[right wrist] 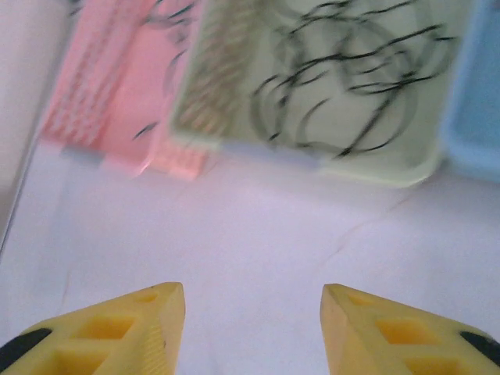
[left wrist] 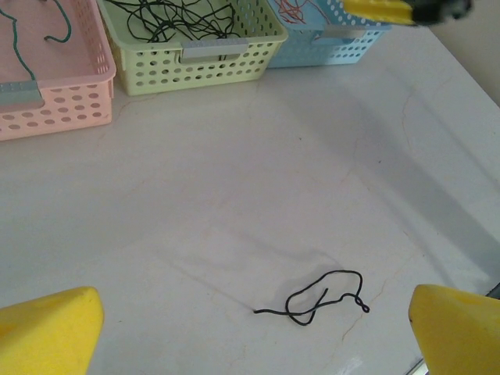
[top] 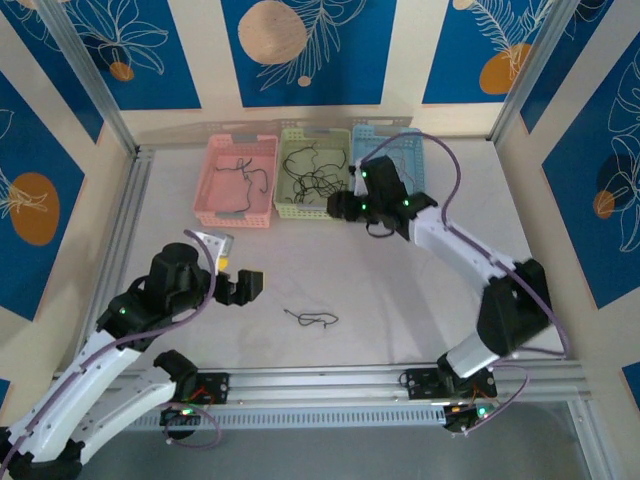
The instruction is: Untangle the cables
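One loose black cable (top: 312, 319) lies looped on the white table, apart from both grippers; in the left wrist view the same cable (left wrist: 316, 297) sits just ahead of my left gripper (left wrist: 254, 340), a little right of centre. My left gripper (top: 245, 287) is wide open and holds nothing. Several black cables (right wrist: 344, 78) lie tangled in the green basket (top: 312, 200). My right gripper (top: 343, 206) hovers at that basket's front right corner. In its own view the right gripper (right wrist: 254, 312) is open over bare table, with nothing between its yellow fingers (right wrist: 117, 328).
Three baskets stand in a row at the back: a pink basket (top: 238, 215) with a few thin strands (left wrist: 23, 47), the green one, and a blue basket (top: 372, 135) with red strands (left wrist: 293, 12). Aluminium rails frame the table on the left and near sides.
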Motion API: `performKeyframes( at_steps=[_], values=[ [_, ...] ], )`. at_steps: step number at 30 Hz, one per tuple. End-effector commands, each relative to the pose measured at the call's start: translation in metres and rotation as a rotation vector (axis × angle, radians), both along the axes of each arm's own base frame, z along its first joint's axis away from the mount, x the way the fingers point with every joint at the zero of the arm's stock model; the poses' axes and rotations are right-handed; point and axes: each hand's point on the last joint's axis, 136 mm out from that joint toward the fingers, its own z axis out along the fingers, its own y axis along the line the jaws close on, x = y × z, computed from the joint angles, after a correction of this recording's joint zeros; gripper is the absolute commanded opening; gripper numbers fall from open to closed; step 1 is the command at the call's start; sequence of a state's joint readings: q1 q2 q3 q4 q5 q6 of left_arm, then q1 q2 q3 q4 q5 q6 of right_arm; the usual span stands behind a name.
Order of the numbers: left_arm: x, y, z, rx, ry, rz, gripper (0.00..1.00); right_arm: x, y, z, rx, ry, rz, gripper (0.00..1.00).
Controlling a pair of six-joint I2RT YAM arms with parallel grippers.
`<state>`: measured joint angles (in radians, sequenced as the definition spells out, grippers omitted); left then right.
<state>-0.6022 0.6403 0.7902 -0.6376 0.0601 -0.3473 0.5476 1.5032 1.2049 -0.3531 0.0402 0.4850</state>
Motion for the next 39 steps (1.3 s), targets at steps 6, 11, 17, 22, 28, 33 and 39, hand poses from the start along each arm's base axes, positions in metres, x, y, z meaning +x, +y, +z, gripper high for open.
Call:
performKeyframes(
  at_steps=[6,11,17,22,28,33,39],
  values=[
    [-0.011,0.012,0.005,0.002,0.009,0.023,1.0,-0.157,0.063,-0.089,-0.19,0.07,0.637,0.6],
    [-0.017,0.02,0.01,0.002,-0.017,0.034,1.0,-0.179,0.085,-0.133,-0.333,0.08,0.746,0.65],
    [-0.018,0.021,0.014,-0.003,-0.028,0.037,1.0,-0.179,0.105,-0.168,-0.44,0.077,0.814,0.64],
    [-0.018,0.022,0.013,0.001,-0.028,0.04,1.0,-0.185,0.113,-0.181,-0.466,0.111,0.858,0.51],
    [-0.016,0.022,0.01,0.008,-0.024,0.041,1.0,-0.164,0.121,-0.165,-0.456,0.027,0.799,0.16],
    [-0.016,0.021,0.01,0.009,-0.025,0.04,1.0,-0.121,0.13,-0.109,-0.356,-0.118,0.68,0.0],
    [-0.016,0.022,0.01,0.008,-0.027,0.041,1.0,-0.02,0.107,-0.015,-0.128,-0.18,0.359,0.0]
  ],
)
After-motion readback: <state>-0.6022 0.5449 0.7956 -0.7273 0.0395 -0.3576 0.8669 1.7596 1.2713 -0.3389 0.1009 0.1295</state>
